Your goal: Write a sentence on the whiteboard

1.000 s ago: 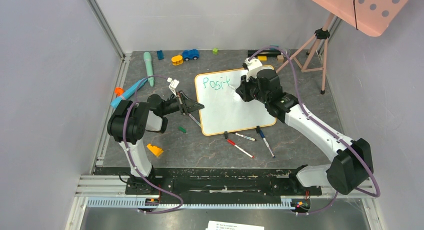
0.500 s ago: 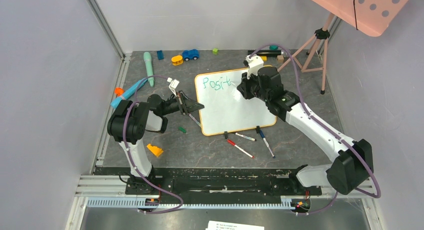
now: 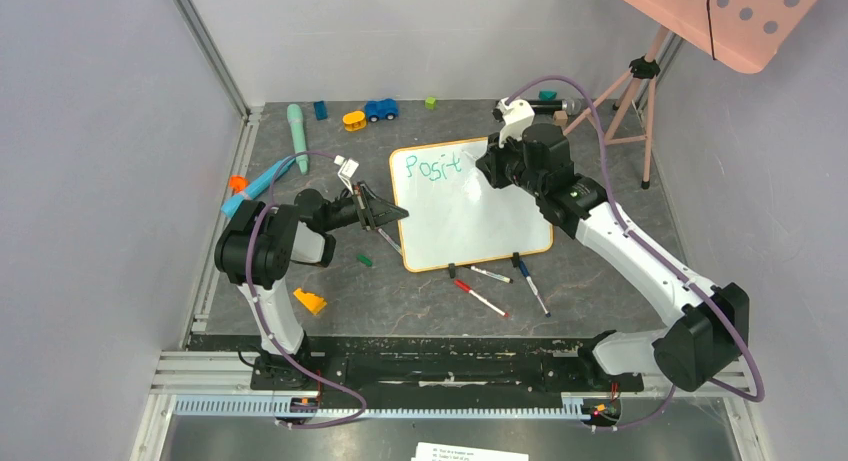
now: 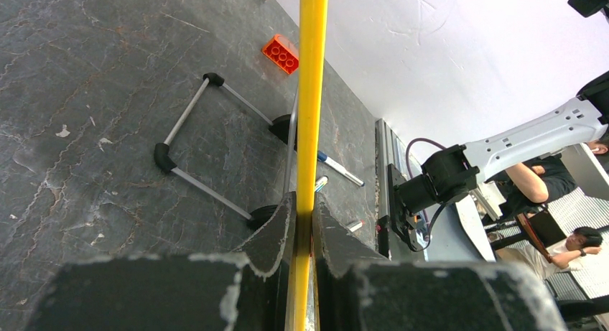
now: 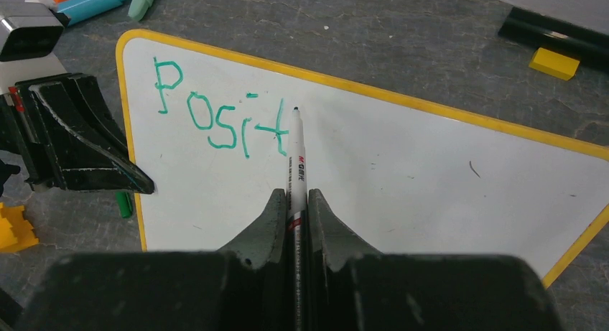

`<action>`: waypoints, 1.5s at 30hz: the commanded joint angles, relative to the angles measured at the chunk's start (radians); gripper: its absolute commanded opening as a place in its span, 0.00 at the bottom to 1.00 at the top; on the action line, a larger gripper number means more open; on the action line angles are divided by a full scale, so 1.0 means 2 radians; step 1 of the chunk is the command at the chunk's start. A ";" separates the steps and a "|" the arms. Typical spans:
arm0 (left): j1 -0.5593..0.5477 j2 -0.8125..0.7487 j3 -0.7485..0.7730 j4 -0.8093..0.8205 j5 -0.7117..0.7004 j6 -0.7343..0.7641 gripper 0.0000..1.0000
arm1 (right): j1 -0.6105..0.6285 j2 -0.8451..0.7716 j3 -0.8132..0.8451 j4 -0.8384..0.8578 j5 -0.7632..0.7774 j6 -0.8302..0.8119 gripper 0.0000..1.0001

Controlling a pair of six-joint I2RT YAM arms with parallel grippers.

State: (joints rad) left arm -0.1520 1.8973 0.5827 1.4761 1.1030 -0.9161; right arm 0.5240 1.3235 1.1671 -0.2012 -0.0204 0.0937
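Drifts up and right from a moment ago, right claw (image 5: 293, 196) clamped on the marker (image 5: 297, 155), tip by the "t" of the sentence (image 5: 215, 115) — only "Posit", upper left of the whiteboard (image 3: 470, 221) at mid-frame — left claw (image 4: 301, 205) pinching its yellow edge, next letter likely due.

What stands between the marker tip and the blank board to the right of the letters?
Nothing visible. The right gripper holds the marker with its tip just past the letters, and bare whiteboard lies beyond. The left gripper clamps the left edge.
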 commanded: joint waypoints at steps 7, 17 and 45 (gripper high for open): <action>0.002 -0.009 0.009 0.040 0.005 0.004 0.02 | -0.004 0.027 0.038 0.012 0.007 -0.011 0.00; 0.002 -0.006 0.012 0.040 0.005 0.002 0.02 | -0.008 0.028 0.027 0.012 0.026 -0.012 0.00; 0.002 -0.006 0.011 0.040 0.001 0.003 0.02 | -0.010 0.024 0.009 0.029 0.015 -0.006 0.00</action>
State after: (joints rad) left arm -0.1520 1.8973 0.5831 1.4761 1.1030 -0.9161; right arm 0.5083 1.3849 1.1938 -0.1883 0.0498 0.0856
